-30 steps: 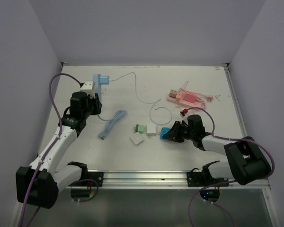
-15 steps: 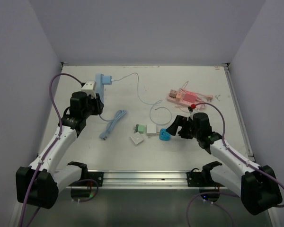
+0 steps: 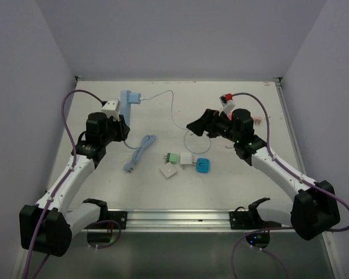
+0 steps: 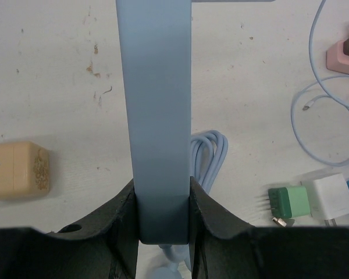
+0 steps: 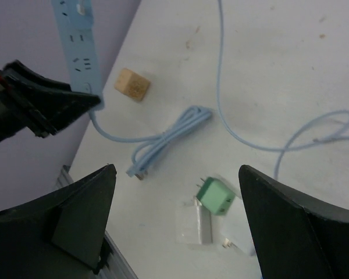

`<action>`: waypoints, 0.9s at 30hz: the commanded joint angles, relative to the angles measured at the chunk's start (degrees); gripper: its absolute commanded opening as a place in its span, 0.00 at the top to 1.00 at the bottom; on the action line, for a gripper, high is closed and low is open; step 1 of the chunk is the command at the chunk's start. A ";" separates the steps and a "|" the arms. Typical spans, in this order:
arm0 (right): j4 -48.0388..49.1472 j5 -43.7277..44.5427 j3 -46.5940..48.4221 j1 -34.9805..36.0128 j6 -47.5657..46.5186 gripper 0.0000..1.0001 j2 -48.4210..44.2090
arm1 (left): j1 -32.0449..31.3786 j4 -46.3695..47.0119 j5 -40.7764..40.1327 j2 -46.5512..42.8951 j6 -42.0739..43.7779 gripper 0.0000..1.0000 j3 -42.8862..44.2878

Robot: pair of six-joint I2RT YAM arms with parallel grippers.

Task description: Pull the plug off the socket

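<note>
As the left end effector (image 4: 161, 203) clamps the socket (image 4: 157, 116), the spread right end effector (image 3: 199, 124) must grip the plug (image 3: 135, 97); pull straight.

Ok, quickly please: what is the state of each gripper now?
Left gripper: closed on the blue power strip.
Right gripper: open, holding nothing.

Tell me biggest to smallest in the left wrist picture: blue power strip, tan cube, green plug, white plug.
1. blue power strip: looks biggest by far, but it sits right up against the camera, so that may fool you.
2. tan cube.
3. white plug and green plug: nearly alike, so I won't rank them.
</note>
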 commanded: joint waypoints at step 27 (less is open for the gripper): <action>22.23 8.32 38.76 16.18 11.02 0.18 40.55 | -0.92 9.16 6.94 -1.93 0.48 1.00 0.46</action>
